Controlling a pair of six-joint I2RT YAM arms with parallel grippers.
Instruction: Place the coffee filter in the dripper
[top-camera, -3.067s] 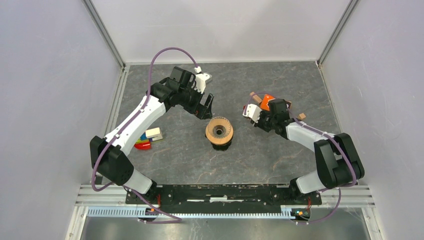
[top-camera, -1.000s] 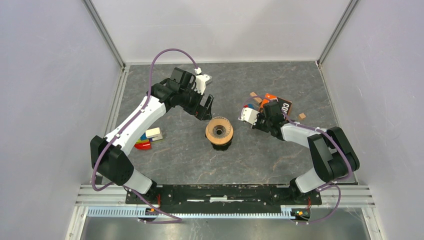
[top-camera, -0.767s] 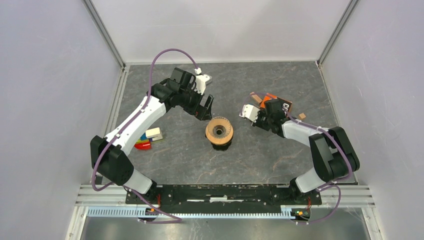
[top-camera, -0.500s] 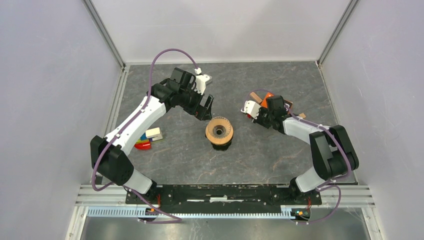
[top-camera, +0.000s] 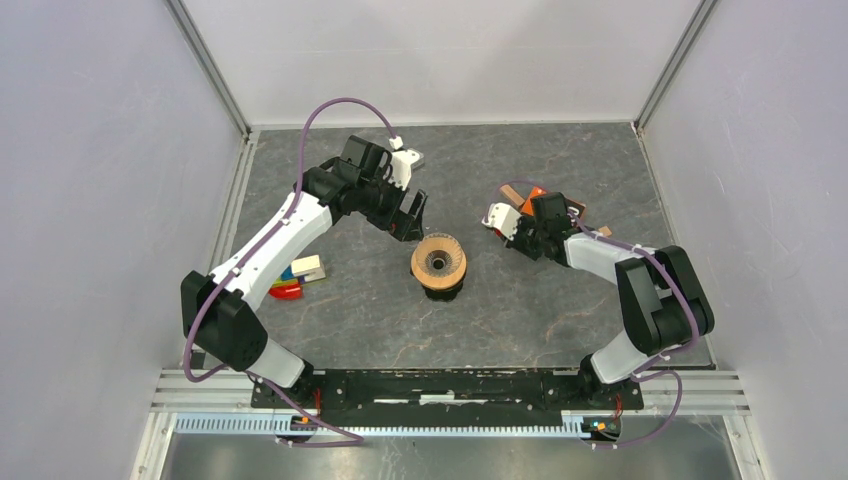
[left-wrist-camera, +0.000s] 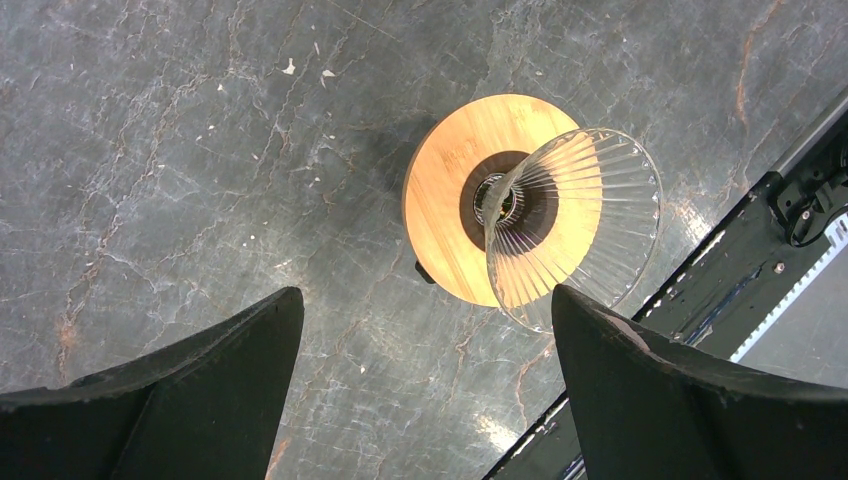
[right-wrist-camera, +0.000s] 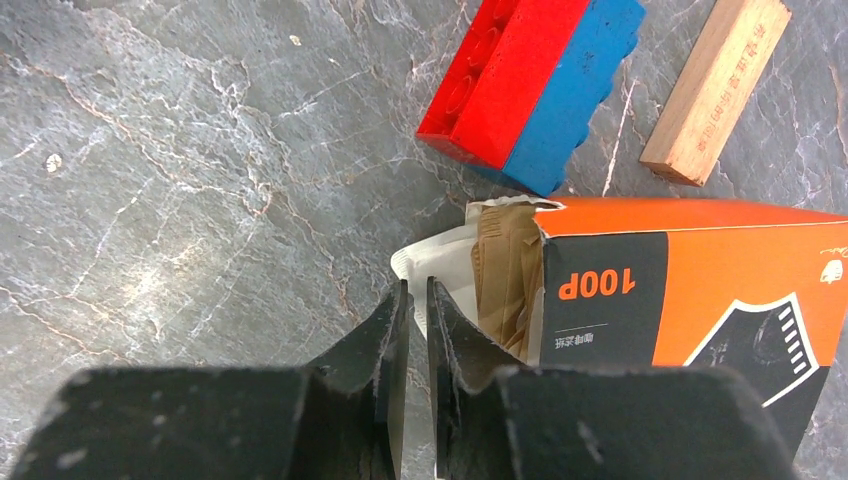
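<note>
Right wrist view: the coffee filter (right-wrist-camera: 450, 262) is seen poking from the open mouth of an orange box (right-wrist-camera: 700, 270), so nothing is placed yet. Pulling it out, carrying it and seating it in the bare dripper (left-wrist-camera: 540, 220) at mid-table are judged left to do. The right gripper (right-wrist-camera: 418, 295) is angled down at the filter's edge, jaws parted by a thin slit; whether paper is pinched cannot be told. The left gripper (left-wrist-camera: 427, 297) is held wide and empty above the dripper.

You see the dripper (top-camera: 438, 263) in the middle of the surface (top-camera: 520, 310), the box (right-wrist-camera: 700, 280) well to its right, the coffee filter (right-wrist-camera: 448, 262) poking from its mouth, and the brick (right-wrist-camera: 530, 80) and wooden block (right-wrist-camera: 715, 90) beside it.
</note>
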